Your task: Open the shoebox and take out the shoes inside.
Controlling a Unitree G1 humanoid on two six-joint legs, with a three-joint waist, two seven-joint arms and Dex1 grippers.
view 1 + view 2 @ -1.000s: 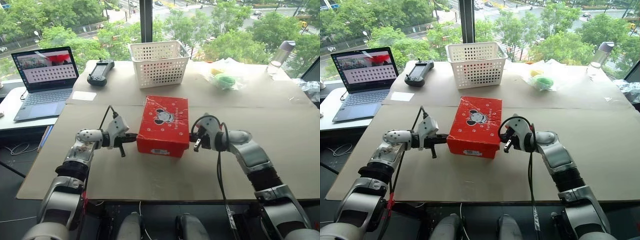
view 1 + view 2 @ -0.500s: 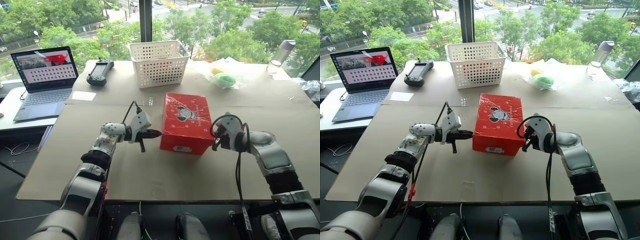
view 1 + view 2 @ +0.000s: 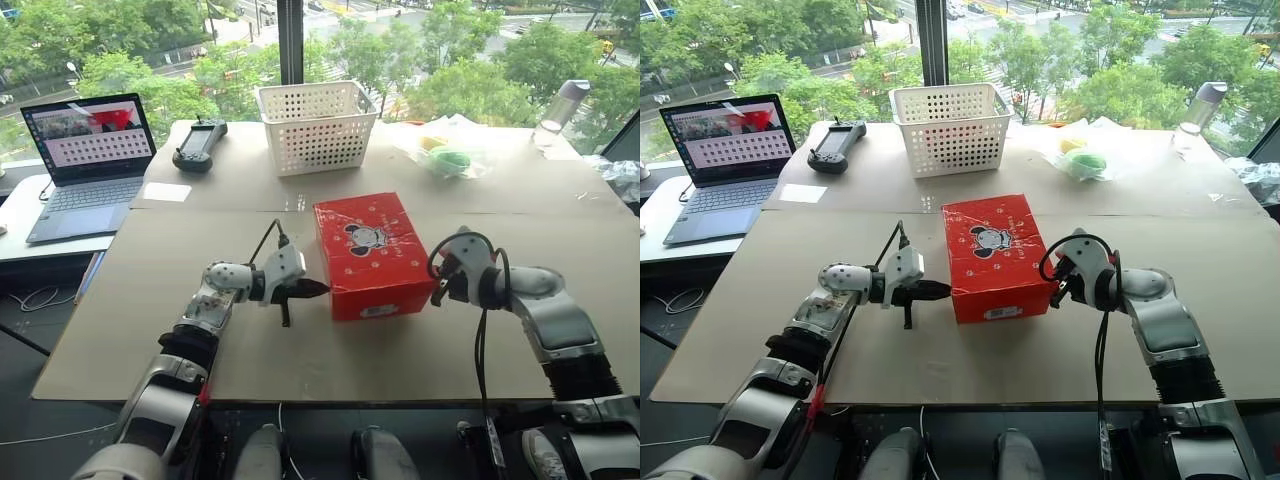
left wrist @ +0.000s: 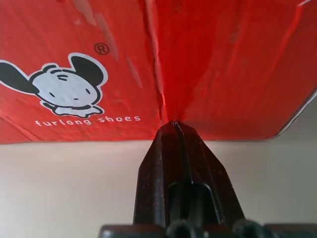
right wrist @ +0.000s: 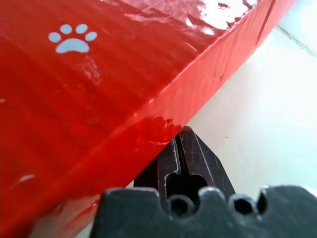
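The red shoebox [image 3: 372, 255] with the cartoon mouse print lies on the table with its lid down and its white label end facing me. The shoes are hidden inside it. My left gripper [image 3: 316, 290] is shut, its tip against the box's left side wall [image 4: 208, 74]. From the other flank my right gripper [image 3: 437, 291] is also shut, its tip at the bottom edge of the right wall [image 5: 99, 99]. In the wrist views the left fingers [image 4: 158, 163] and the right fingers [image 5: 195, 156] lie pressed together, holding nothing.
A white perforated basket [image 3: 318, 125] stands behind the box. A laptop [image 3: 88, 160] and a black controller [image 3: 200, 143] are at the far left, a plastic bag [image 3: 447, 150] and a bottle [image 3: 562, 112] at the far right. Bare cardboard table [image 3: 300, 360] lies in front.
The shoebox has slid to the right across the table and turned a little. Both shut grippers moved right with it, one on each side.
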